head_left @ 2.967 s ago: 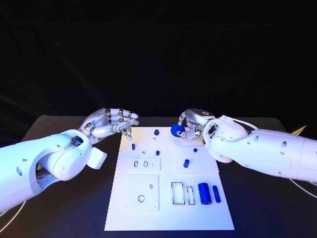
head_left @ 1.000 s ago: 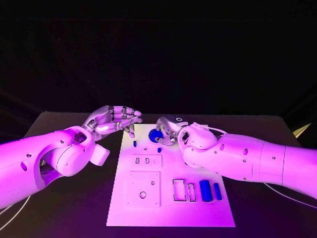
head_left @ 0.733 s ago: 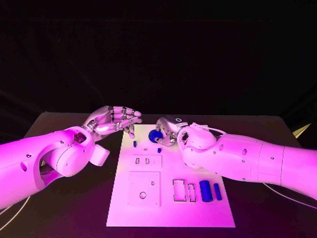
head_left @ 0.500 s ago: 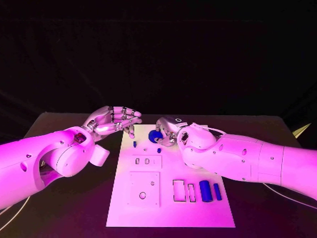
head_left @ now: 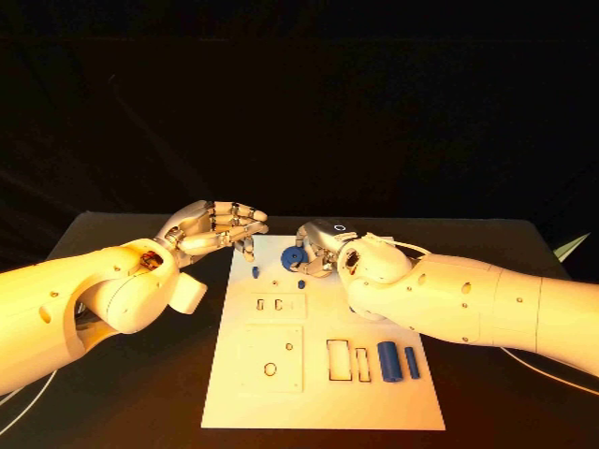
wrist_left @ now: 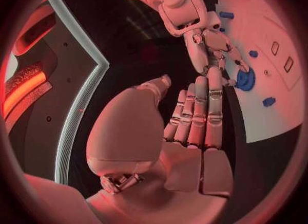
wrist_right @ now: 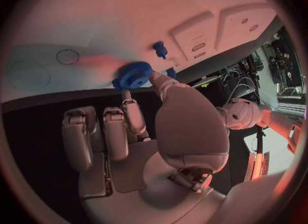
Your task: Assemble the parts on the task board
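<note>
Head view: right hand point(head_left: 329, 245) over task board point(head_left: 321, 393).

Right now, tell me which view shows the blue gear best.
Right wrist view: the blue gear sits close up, pinched by the right hand. The head view and left wrist view show it small, partly behind fingers.

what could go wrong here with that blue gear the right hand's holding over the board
1. The right hand pinches the blue gear only by its edge with fingertips, so it could slip or tilt as it goes down.
2. A small blue peg stands close by on the task board; the fingers might knock it.
3. The left hand hovers curled at the board's far left corner, leaving the hands little room.
</note>
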`<action>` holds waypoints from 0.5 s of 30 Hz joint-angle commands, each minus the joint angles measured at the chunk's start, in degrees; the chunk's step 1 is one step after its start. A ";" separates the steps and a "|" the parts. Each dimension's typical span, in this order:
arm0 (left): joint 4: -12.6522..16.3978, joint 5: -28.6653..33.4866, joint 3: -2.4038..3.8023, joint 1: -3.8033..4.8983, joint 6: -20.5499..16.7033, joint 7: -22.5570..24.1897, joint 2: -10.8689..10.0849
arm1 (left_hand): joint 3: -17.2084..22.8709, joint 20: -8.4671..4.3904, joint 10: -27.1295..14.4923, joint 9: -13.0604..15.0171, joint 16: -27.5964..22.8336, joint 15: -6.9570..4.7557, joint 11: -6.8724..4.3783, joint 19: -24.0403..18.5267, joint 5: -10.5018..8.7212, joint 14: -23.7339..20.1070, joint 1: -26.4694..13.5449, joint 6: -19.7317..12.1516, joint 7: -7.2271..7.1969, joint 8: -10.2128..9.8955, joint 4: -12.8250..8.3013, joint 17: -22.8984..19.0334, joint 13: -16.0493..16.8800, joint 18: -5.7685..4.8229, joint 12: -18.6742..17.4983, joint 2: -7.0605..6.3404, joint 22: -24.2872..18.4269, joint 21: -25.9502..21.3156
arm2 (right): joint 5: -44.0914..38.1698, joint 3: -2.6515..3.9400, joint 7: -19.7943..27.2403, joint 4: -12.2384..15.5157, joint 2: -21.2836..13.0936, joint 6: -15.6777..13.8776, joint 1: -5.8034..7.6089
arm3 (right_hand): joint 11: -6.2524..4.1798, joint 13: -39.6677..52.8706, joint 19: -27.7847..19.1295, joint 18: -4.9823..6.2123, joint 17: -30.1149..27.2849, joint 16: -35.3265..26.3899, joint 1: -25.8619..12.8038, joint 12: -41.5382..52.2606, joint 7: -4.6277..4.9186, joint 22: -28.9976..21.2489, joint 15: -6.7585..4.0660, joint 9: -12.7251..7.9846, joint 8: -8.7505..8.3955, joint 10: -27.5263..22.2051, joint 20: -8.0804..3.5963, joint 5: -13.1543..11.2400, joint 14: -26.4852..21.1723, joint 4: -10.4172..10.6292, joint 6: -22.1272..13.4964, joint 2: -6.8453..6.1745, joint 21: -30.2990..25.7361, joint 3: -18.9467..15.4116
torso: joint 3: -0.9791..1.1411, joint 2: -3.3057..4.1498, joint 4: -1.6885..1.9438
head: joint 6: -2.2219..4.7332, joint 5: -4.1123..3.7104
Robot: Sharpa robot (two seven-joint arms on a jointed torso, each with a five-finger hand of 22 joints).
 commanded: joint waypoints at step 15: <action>-0.14 0.16 0.04 0.05 0.93 0.12 -0.10 | 0.33 0.12 -0.54 0.09 -0.27 0.23 0.08 -0.41 -0.17 -0.24 -0.21 -0.31 3.62 -0.25 -0.13 -0.11 -0.12 0.34 -0.26 0.57 0.10 0.48 | 2.55 0.00 1.96 3.61 -3.04 -1.03 0.02 | 0.06 0.63 5.39 -0.14 12.77 -0.21 0.87 0.06 0.01 14.27 0.41 -0.04 -0.52 0.48 0.47 1.07 5.60 0.89 0.48 1.35 -0.13 -2.59 | 0.03 0.03 0.02 | -0.08 0.12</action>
